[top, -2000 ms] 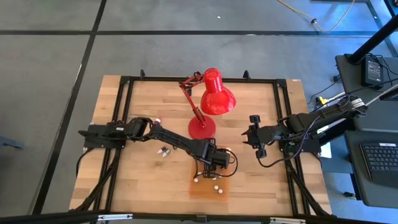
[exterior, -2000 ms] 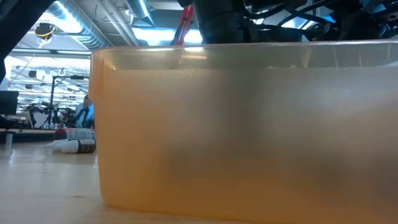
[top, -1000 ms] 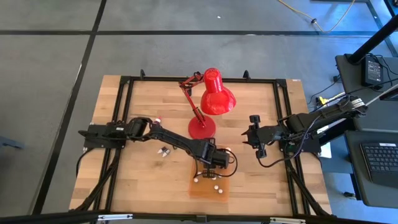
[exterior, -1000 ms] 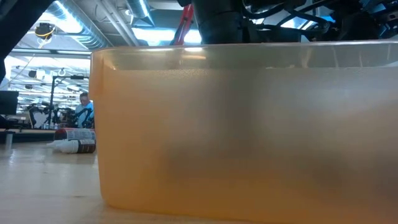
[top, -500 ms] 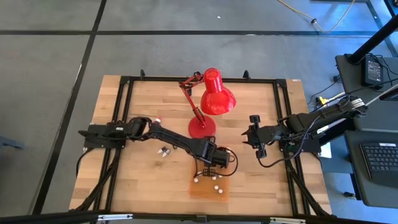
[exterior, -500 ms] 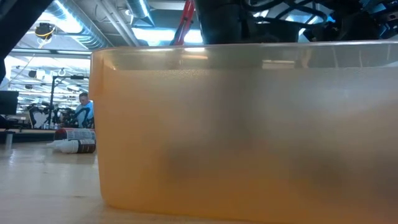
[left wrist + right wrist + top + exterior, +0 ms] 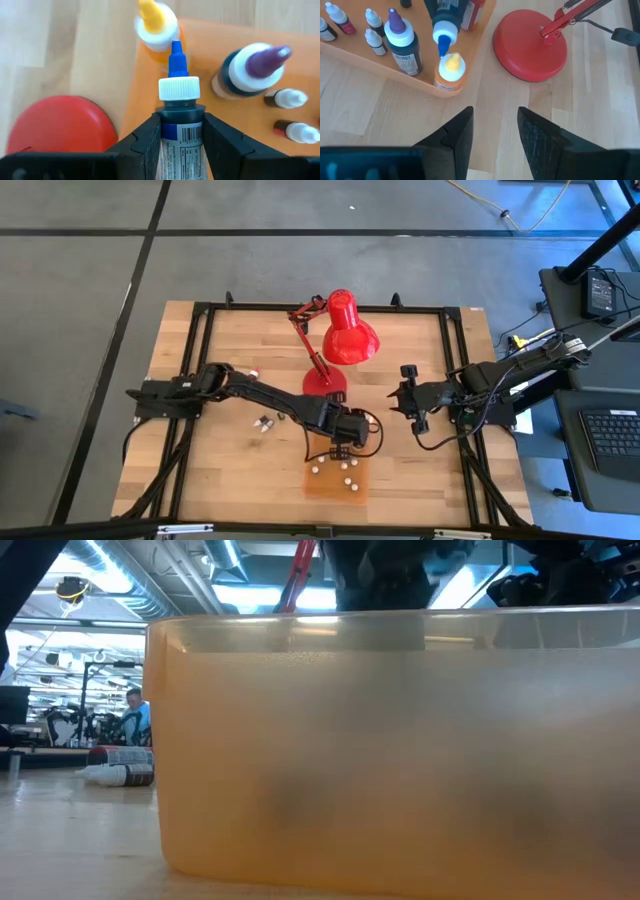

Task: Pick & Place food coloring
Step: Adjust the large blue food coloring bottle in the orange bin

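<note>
1. One blue-tipped food coloring bottle (image 7: 178,107) sits pinched in the left pincer (image 7: 181,137), its long axis running out past the fingers, tip pointing over the orange tray (image 7: 235,125).
2. It hangs just beside the yellow-capped bottle (image 7: 450,71) at the tray's corner.
3. The right pincer (image 7: 494,131) waits spread and empty, farther off, near the red lamp base (image 7: 530,45).

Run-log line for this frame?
left gripper: shut on blue-tipped bottle, above orange tray | right gripper: open, idle beside lamp base
</note>
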